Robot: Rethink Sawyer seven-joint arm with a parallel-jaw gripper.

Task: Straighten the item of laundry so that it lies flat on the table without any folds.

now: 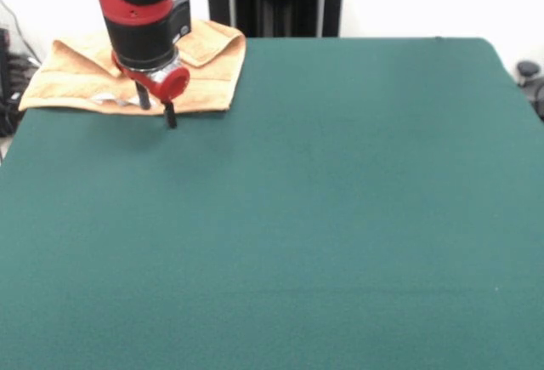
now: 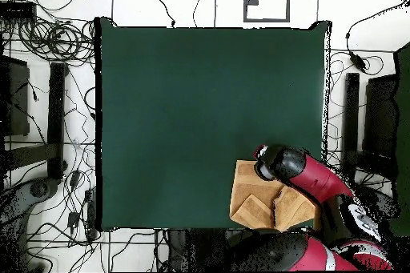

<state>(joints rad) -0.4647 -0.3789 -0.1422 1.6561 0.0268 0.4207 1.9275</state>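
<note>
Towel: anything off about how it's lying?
Yes. The orange-tan towel sits crumpled at the green table's far corner by the robot, with flaps folded over its top and one side at the table's edge. The gripper hangs at its near edge.

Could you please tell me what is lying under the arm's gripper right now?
The folded towel on the table corner; the gripper is at its edge.
</note>
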